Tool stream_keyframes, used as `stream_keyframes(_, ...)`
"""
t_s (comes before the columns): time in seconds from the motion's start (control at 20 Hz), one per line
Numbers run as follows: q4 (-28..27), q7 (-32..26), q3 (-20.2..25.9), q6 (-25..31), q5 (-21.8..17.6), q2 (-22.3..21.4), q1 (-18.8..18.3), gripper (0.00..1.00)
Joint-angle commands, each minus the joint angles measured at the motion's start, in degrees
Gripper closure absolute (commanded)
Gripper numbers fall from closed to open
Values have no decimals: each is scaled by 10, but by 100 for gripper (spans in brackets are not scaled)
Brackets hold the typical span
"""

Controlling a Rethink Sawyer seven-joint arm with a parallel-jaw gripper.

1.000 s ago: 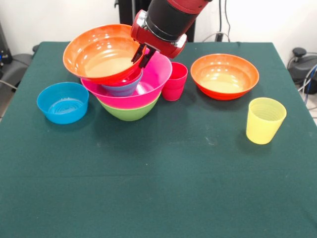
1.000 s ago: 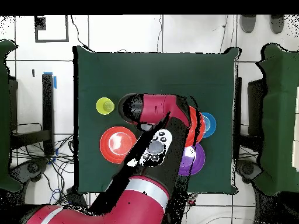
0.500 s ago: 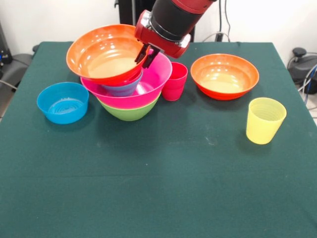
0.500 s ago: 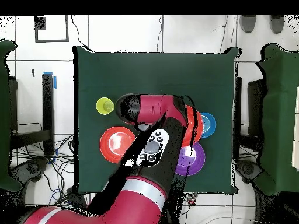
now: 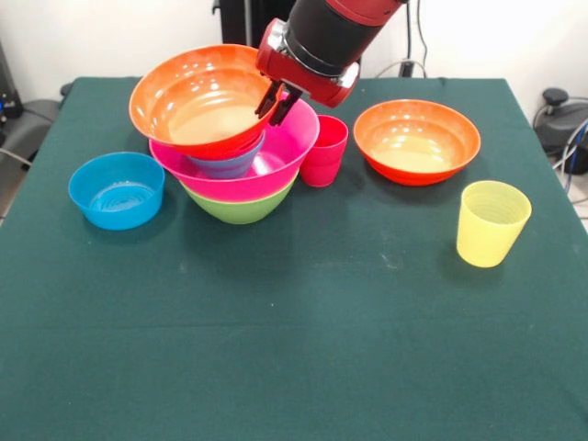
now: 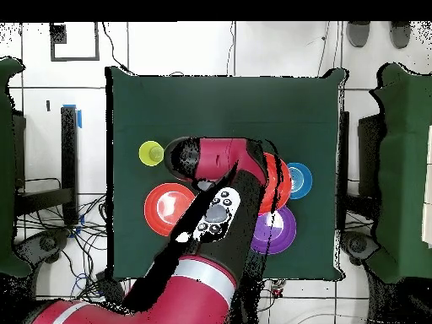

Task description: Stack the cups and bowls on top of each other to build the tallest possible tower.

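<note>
green cloth covers the table. from the front, the end effector pinches the near-right rim of a wide orange bowl, which tilts above the tower: small blue bowl inside the big pink bowl, green bowl beneath. the held bowl lies left of the end effector, almost over the stack. a red cup, second orange bowl, yellow cup and blue bowl stand apart. from overhead, the arm hides part of the tower; the big pink bowl, looking purple, peeks out beside it.
</note>
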Motion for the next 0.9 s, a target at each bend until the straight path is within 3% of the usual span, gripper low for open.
stream_keyframes(0.05,20,106,39,-43,2,23,9,100)
stream_keyframes(0.9,26,109,35,-49,-1,22,14,100)
